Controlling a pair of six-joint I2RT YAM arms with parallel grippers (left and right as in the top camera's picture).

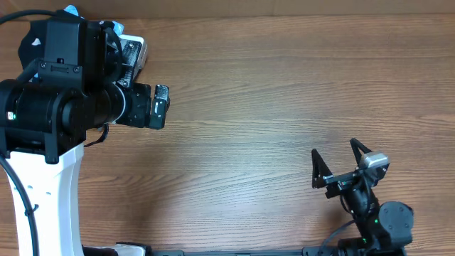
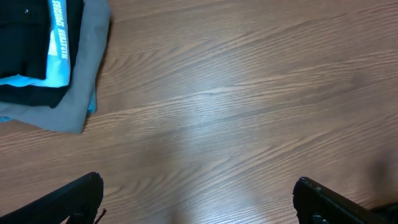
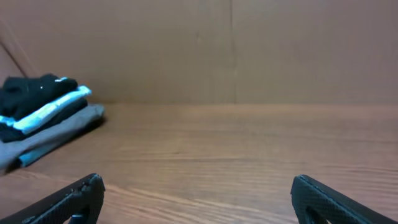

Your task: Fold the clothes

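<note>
The black polo shirt [image 2: 22, 31] lies folded on top of a stack at the upper left of the left wrist view. It also shows far left in the right wrist view [image 3: 34, 90], with a small white mark on it. In the overhead view my left arm hides the stack almost fully. My left gripper [image 2: 199, 193] is open and empty over bare wood, to the right of the stack. My right gripper [image 1: 334, 147] is open and empty at the table's front right, and it also shows in its own wrist view [image 3: 198, 186], far from the stack.
Under the black shirt lie a light blue shirt with white print [image 2: 60, 43], another dark layer and a grey folded garment [image 2: 81, 81]. The wooden table [image 1: 284, 85] runs to a brown back wall [image 3: 249, 50]. My left arm's white link reaches in at the front left.
</note>
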